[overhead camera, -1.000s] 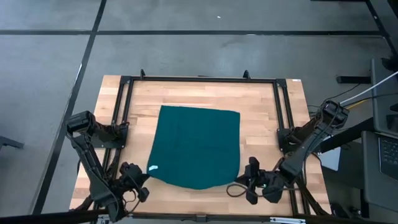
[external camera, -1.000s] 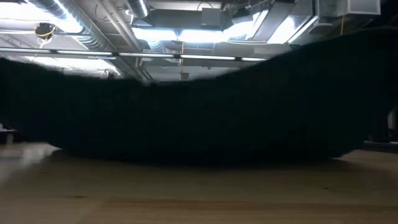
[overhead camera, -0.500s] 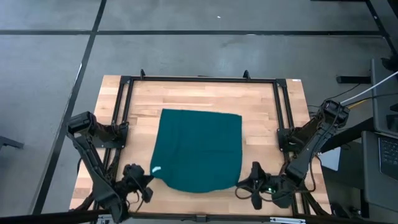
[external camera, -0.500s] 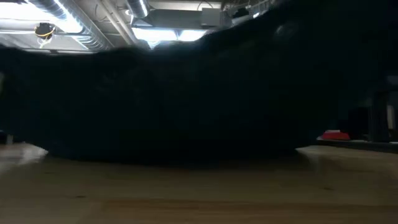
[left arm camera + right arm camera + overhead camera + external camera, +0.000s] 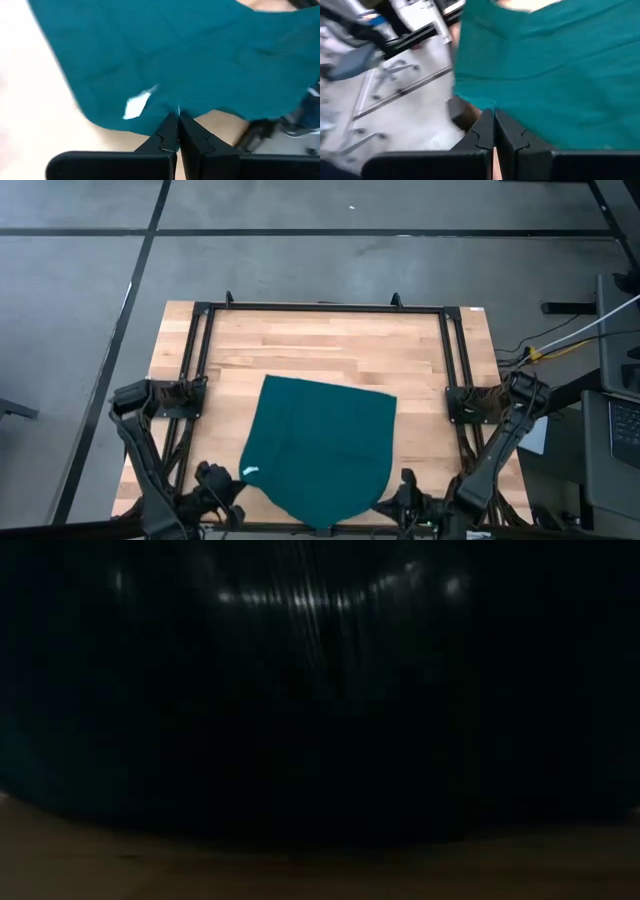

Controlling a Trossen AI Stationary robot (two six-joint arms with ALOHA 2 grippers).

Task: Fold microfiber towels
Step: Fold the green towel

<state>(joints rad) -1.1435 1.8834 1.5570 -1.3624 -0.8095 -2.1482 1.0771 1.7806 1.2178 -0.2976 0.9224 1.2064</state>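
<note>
The dark teal-green towel (image 5: 320,445) lies on the wooden table with its far edge (image 5: 330,384) flat on the wood. A small white tag (image 5: 250,471) sits near its near-left corner. My left gripper (image 5: 232,483) is shut on the towel's near-left corner. My right gripper (image 5: 392,498) is shut on its near-right corner. The near edge (image 5: 320,523) sags between them toward the table's near edge. In the low view the towel (image 5: 320,690) fills nearly the whole picture. My left gripper pinches the towel's near edge (image 5: 176,109) between its two fingers, close to the white tag (image 5: 136,106), coming from the table's near-left side. My right gripper pinches the towel's near-right edge (image 5: 492,106) between its two fingers, coming from the near-right side. How many layers either holds, I cannot tell.
A black metal frame (image 5: 320,307) runs round the table top, with rails at left (image 5: 190,370) and right (image 5: 452,360). Bare wood (image 5: 320,345) lies beyond the towel's far edge.
Both grippers have gone toward the table's near edge, each still shut on its corner. The whole towel has slid with them toward the near edge, and its far edge has come nearer. In the low view the towel has come closer and now blocks the room behind.
</note>
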